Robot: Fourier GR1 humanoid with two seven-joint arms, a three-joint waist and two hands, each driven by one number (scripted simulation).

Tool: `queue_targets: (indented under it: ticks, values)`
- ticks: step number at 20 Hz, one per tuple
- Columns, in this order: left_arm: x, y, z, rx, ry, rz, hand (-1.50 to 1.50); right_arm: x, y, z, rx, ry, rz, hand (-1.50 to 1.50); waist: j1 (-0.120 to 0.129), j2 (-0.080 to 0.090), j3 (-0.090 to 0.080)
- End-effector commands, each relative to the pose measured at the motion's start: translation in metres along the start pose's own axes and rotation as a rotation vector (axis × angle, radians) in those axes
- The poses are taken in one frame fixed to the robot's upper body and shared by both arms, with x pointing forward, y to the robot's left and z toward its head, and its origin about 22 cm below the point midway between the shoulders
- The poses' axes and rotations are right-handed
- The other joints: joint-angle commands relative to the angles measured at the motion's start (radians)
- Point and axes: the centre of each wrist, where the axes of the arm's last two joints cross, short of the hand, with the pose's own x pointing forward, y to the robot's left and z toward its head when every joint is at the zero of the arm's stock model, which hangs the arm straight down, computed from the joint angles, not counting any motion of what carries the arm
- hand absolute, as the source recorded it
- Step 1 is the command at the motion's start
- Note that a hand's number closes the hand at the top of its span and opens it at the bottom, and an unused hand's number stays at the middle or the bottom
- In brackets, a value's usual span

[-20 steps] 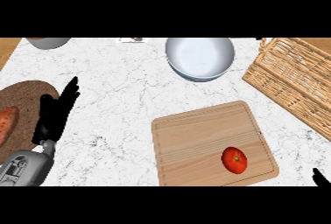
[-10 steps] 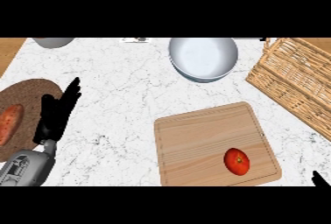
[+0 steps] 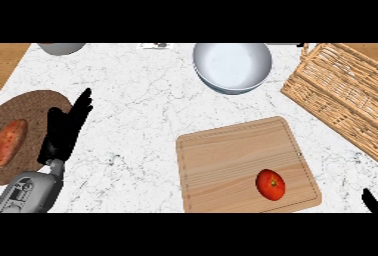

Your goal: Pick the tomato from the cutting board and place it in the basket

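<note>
- You see the tomato [image 3: 271, 184], red, smooth and slightly oval, lying on the cutting board [image 3: 236, 155] near its lower right corner, with nothing touching it.
- The cutting board is pale wood with straight grain, rounded corners and a shallow groove running round its edge.
- The basket [image 3: 336, 95] is woven from tan wicker strips; it sits at the right edge of the view, well apart from the tomato.
- Your left hand [image 3: 68, 127] rests at the left, its black fingers straight and pointing up, holding nothing, partly over a round dark brown mat [image 3: 29, 107].
- On that mat lies an orange, oblong item [image 3: 10, 141], cut off by the view's edge.
- Of your right hand [image 3: 370, 199] only a black tip shows at the lower right corner; you cannot tell how its fingers stand.
- A white, glossy bowl [image 3: 232, 66] stands above the board on the white marble counter [image 3: 140, 100] with grey veins.
- No writing can be read.
</note>
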Motion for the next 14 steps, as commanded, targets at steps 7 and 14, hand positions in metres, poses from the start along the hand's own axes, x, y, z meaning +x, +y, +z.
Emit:
queue_targets:
  ticks: [7,14]
  values:
    - [0.009,0.001,-0.002,-0.024,0.007,0.002,0.00,-0.002,0.035,-0.015,0.005,-0.021,0.018,-1.50,0.003,0.000,0.001]
    - [0.001,-0.020,0.010,-0.011,0.005,0.009,0.00,-0.025,0.067,-0.059,0.000,-0.012,0.044,-1.50,0.009,0.001,0.001]
